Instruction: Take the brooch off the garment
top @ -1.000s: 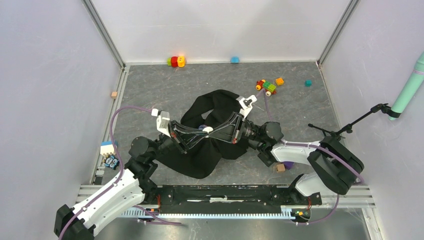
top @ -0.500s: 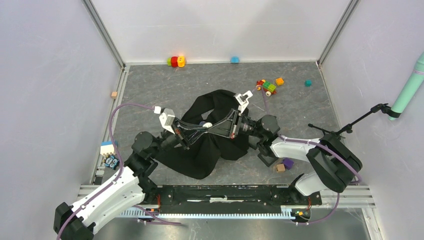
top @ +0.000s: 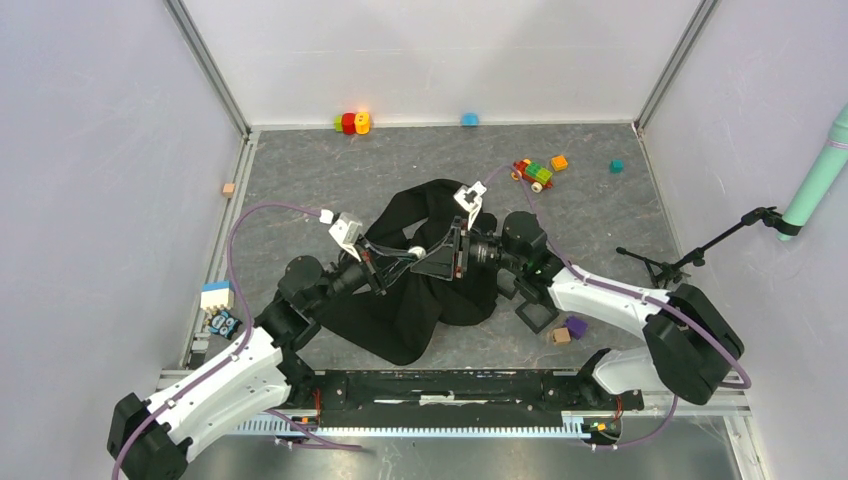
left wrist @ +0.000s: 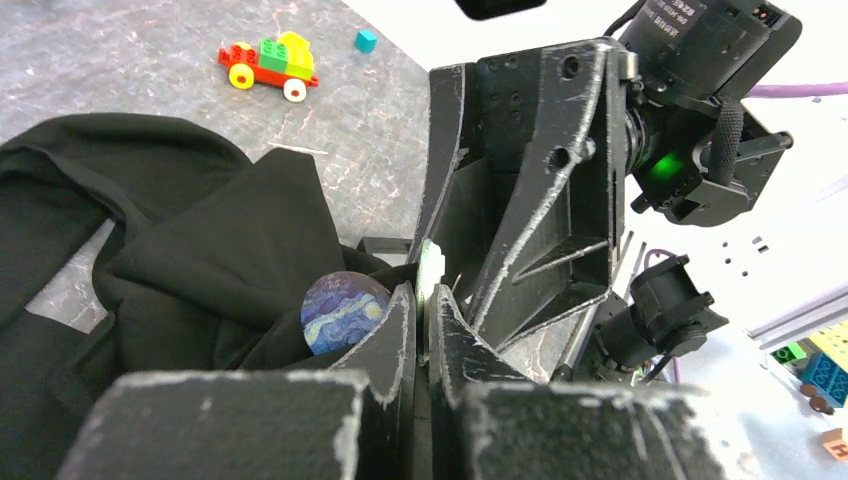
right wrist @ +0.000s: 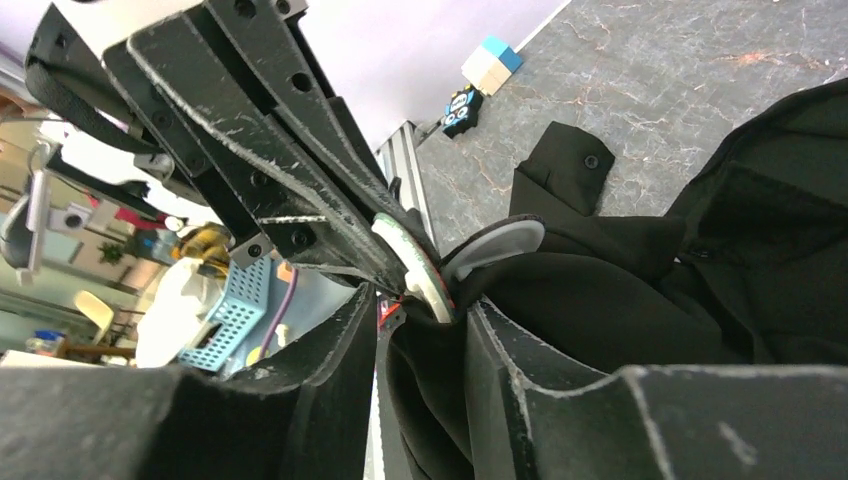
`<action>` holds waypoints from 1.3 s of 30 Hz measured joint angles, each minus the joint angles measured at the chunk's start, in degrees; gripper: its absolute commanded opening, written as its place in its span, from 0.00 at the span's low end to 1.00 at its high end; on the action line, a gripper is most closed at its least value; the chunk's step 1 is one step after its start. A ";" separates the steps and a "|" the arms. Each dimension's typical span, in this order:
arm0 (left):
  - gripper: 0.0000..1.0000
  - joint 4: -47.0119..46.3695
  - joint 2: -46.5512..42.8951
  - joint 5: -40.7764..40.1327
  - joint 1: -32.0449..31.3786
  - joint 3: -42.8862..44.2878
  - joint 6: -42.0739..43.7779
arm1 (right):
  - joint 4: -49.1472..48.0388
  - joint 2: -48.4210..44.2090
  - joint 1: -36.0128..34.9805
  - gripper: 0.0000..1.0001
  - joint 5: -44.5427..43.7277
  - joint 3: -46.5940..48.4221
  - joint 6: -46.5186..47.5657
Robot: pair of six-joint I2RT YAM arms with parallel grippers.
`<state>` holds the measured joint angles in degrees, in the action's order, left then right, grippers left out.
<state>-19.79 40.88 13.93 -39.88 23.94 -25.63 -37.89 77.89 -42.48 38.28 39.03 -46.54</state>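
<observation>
The grey table (top: 300, 180) is carrying everything, and the garment (top: 400, 320) is lying crumpled in its middle, a black heap with one flap reaching toward the far side and the bulk spreading toward the near edge. Both arms are leaning in over this heap from the near left and the near right, and their claws are meeting tip to tip above the cloth.

The right gripper (right wrist: 420, 310) is pointing to the left with its fingers (right wrist: 335, 350) standing apart. A fold of the black cloth is filling most of the gap, and I cannot tell if they are pressing on it.

The left gripper (left wrist: 422, 300) is pointing to the right with its fingers (left wrist: 400, 320) pressed together, and it is pinching the brooch at their tips.

A toy car of coloured bricks (top: 533, 172) is sitting on the table just beyond the garment's back right corner, a short way from it.

A round disc with a blue swirling pattern (left wrist: 343, 310) is resting on the cloth, just beside the left claw's finger; I cannot tell if it is joined to the pale piece.

The brooch (left wrist: 430, 262) is showing as a thin whitish disc, edge-on, standing between the two claws just above the garment, its lower edge dipping into the right claw's gap
</observation>
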 measured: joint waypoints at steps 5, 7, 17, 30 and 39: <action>0.02 2.36 -0.31 -0.66 -0.48 0.09 -1.99 | 0.28 -2.45 -1.05 0.40 -1.11 -2.16 4.13; 0.02 3.34 -0.31 -0.92 -0.63 0.11 -2.56 | 0.26 -2.91 -1.14 0.34 -1.66 -3.23 6.10; 0.02 7.72 -0.44 -2.40 -0.85 0.94 -3.54 | 1.95 -2.82 -1.09 0.22 -2.36 -3.74 10.58; 0.02 18.62 2.38 -10.29 -0.92 3.15 -3.48 | 11.43 -2.80 4.98 0.31 -6.80 0.81 14.27; 0.02 26.10 3.65 -16.65 -0.81 3.19 -3.54 | 10.99 0.76 6.16 0.68 -7.28 2.23 14.36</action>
<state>6.31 44.53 -2.72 -40.69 27.14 -29.17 -26.89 78.65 -36.32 31.00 41.25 -32.18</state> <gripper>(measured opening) 0.051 0.614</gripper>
